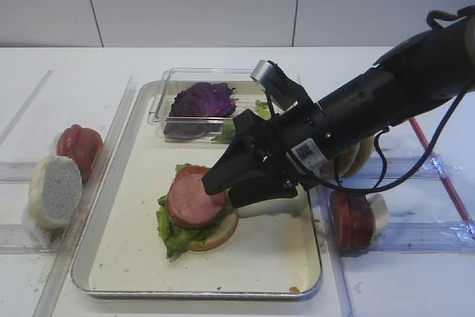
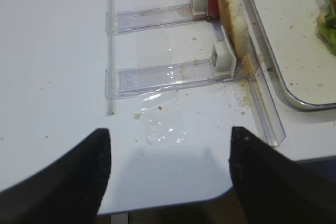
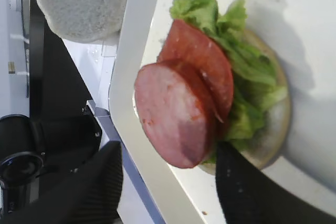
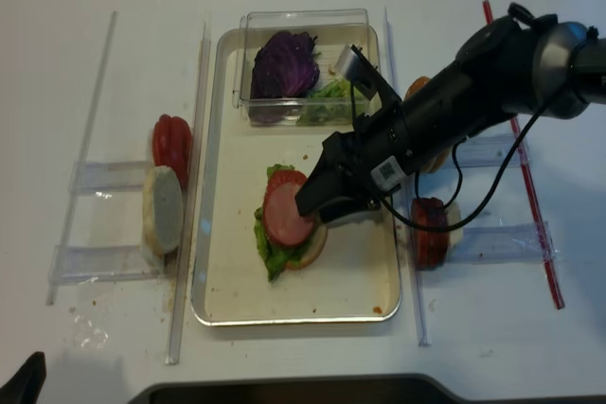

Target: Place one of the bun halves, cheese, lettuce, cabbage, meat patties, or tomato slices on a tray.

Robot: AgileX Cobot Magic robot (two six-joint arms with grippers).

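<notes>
On the silvery tray (image 1: 111,213) a stack stands: a pale bun half (image 1: 219,234), lettuce (image 1: 169,231), a red tomato slice (image 1: 191,172) and on top a pink meat patty (image 1: 194,198). My right gripper (image 1: 226,192) hovers at the stack's right side, open. In the right wrist view the patty (image 3: 176,111) lies just ahead of the right gripper (image 3: 168,192), its fingers wide apart and holding nothing. My left gripper (image 2: 168,177) hangs open over bare table at the front left corner. Purple cabbage (image 1: 202,99) sits in a clear box.
The clear plastic box (image 1: 167,90) stands on the tray's far end, with lettuce beside the cabbage. A left rack holds tomato slices (image 1: 80,146) and a bun half (image 1: 53,191). The right rack holds red discs (image 1: 350,219) and bun halves (image 1: 356,155) under my right arm.
</notes>
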